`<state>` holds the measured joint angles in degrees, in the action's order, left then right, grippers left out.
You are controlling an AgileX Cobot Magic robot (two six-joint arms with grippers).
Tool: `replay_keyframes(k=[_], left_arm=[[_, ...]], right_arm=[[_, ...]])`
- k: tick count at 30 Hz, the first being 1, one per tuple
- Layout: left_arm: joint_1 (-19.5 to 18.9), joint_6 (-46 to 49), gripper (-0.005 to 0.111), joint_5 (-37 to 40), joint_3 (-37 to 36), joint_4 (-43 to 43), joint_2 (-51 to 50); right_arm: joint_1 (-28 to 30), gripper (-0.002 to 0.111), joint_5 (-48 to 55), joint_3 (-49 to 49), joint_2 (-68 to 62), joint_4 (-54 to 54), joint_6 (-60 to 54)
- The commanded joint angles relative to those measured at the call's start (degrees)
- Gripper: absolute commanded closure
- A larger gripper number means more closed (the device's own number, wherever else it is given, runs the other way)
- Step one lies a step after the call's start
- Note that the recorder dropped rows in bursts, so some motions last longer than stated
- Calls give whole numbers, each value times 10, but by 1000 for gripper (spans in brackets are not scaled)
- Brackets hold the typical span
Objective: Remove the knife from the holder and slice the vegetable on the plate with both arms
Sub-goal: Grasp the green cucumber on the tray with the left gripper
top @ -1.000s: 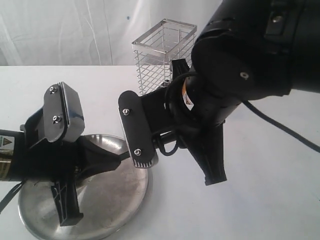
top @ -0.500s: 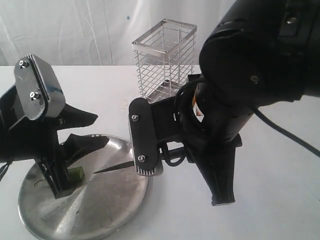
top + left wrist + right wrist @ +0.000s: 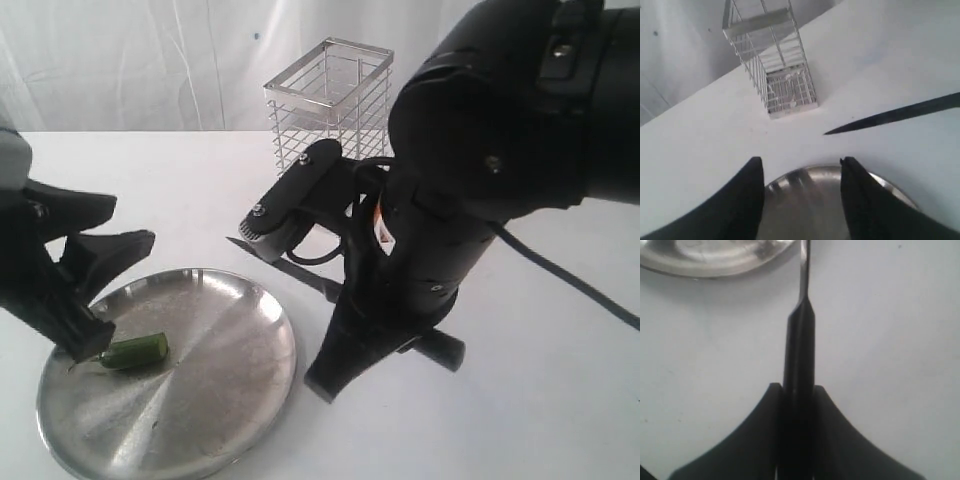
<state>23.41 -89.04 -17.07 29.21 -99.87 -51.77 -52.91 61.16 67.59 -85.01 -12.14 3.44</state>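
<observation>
Pinching the black handle of the knife [image 3: 799, 340], the right jaws are pressed tight on it, and the thin blade sticks out toward the plate [image 3: 235, 400]. The left jaws are spread wide with nothing between them. They hang high up to the left of the plate, well away from the vegetable [image 3: 135, 351]. That green chili lies on the plate near its left rim.

The knife is out of the holder [image 3: 325, 110], so I think the cutting step is in hand (no small green rounds show on the plate). Next, the left jaws should go down and hold the chili. Then the blade should swing over it and press down.

The blade tip hangs by the raised rim, not above the chili, so it must clear that rim first. The holder stands close behind the right arm [image 3: 480, 150]. The table [image 3: 540, 400] has more open room at the front and right.
</observation>
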Motion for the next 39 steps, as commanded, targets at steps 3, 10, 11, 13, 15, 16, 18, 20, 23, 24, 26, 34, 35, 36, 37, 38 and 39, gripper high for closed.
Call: replay_keyframes(k=[3, 10, 11, 13, 15, 16, 18, 20, 23, 24, 26, 34, 35, 36, 37, 38, 39], left_arm=[[-1, 1, 55, 78, -44, -1, 3], [-1, -3, 51, 36, -61, -1, -16], [-1, -14, 51, 24, -48, -1, -8], [-1, -13, 51, -14, -17, -1, 21], [-1, -16, 52, -63, 12, -1, 47], [-1, -27, 53, -122, 44, 0, 78], [-1, -39, 53, -197, 85, 57, 121], [-1, -43, 53, -219, 106, 119, 150], [-1, -30, 53, -177, 138, 226, 199], [-1, -11, 53, -144, 149, 272, 215], [-1, 45, 53, -52, 171, 381, 242], [-1, 322, 53, 576, 286, 504, 272], [-1, 367, 53, 629, 286, 510, 272], [-1, 436, 53, 673, 286, 530, 272], [-1, 507, 53, 710, 283, 561, 271], [-1, 573, 53, 732, 279, 590, 271], [-1, 645, 53, 757, 273, 638, 271]], right_arm=[[4, 108, -85, -7, -49, 72, 24], [4, 108, -150, -10, -66, 72, 52], [4, 108, -150, -10, -66, 72, 53], [4, 108, -152, -10, -66, 72, 53], [4, 108, -152, -10, -66, 72, 53], [4, 108, -155, -10, -66, 72, 53], [4, 108, -159, -10, -66, 72, 57], [4, 108, -162, -10, -66, 75, 57], [4, 108, -163, -10, -65, 76, 57], [4, 108, -163, -10, -65, 77, 57], [4, 108, -163, -10, -64, 78, 57], [4, 108, -163, -10, -64, 99, 57], [4, 108, -167, -10, -64, 99, 57], [4, 108, -171, -10, -64, 99, 57], [4, 108, -174, -10, -64, 99, 57], [4, 108, -177, -10, -64, 99, 57], [4, 108, -180, -10, -64, 99, 57]])
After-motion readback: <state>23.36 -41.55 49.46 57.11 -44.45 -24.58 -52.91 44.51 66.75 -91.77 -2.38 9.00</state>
